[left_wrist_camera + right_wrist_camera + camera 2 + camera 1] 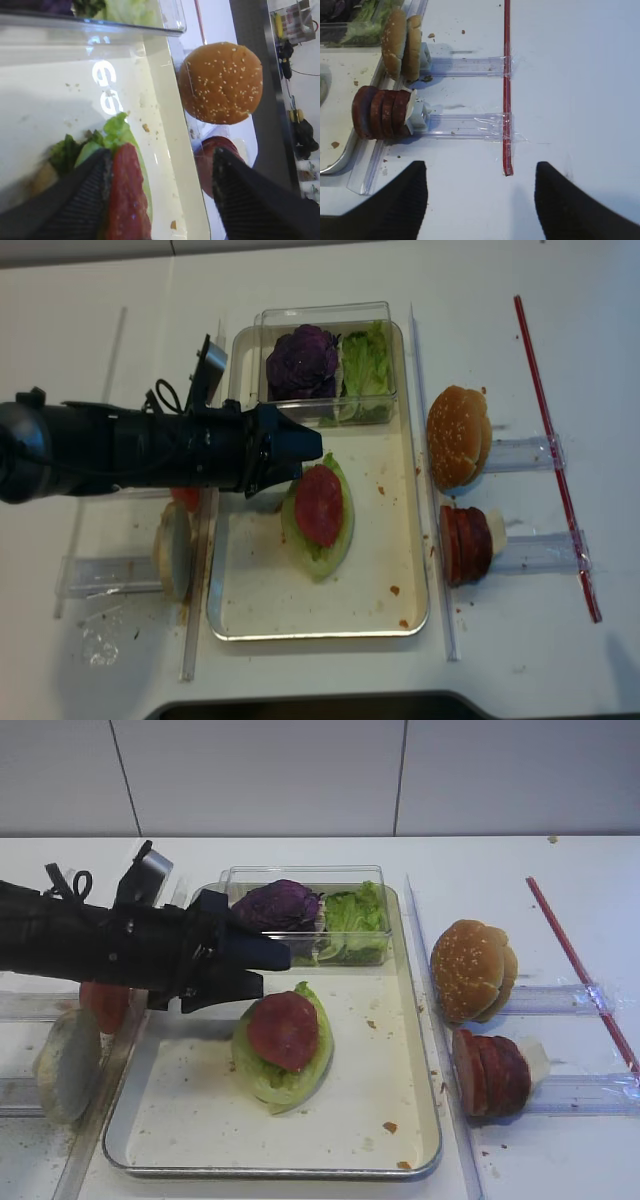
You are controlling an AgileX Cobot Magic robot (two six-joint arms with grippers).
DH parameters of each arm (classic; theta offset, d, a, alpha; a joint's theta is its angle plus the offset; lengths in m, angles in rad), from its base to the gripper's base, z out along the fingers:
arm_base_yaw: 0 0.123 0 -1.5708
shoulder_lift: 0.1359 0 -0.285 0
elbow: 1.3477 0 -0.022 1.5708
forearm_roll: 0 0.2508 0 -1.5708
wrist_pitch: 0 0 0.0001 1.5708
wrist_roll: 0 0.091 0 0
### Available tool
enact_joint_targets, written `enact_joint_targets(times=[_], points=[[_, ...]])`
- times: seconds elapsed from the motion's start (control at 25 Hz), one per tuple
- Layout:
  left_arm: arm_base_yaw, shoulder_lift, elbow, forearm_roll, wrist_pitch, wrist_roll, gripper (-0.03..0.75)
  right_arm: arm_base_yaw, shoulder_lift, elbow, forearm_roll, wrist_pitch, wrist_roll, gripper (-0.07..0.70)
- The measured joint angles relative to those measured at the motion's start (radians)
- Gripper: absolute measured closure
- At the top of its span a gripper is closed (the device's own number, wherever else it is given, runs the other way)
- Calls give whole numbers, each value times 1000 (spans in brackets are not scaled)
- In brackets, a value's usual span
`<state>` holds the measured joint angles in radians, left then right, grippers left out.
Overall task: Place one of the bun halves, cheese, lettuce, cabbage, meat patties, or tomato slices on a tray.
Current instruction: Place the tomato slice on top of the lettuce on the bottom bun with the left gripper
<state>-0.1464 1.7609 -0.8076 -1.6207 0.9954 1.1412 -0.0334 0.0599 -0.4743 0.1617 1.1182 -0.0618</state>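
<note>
Lettuce [283,1072] — half under tomato slice [284,1029]

No print, label or brand I can read in any view. Closest thing: in my left wrist cam, two bright marks [104,87] on the tray [165,100] floor, shaped a bit like digits, but they look like glare, can't tell for sure. At the far right edge of that view, small bottles [311,176] w/ labels, too small and blurred to read. Nothing legible in the right wrist cam or either high view.
</note>
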Motion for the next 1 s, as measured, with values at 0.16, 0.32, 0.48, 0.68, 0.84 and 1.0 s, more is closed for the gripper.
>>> enact_joint_targets(times=[0.16,0.32,0.48,0.68,0.84,1.0], points=[[0,0,0,-17,-40,37,312,0,0,0,0,0,0,163],[0,0,0,-19,-64,83,312,0,0,0,0,0,2,164],[0,0,0,-20,-73,101,312,0,0,0,0,0,2,164],[0,0,-8,-13,-73,101,312,0,0,0,0,0,4,164],[0,0,-55,32,-48,56,312,0,0,0,0,0,4,164],[0,0,-106,126,-31,-35,312,0,0,0,0,0,4,164]])
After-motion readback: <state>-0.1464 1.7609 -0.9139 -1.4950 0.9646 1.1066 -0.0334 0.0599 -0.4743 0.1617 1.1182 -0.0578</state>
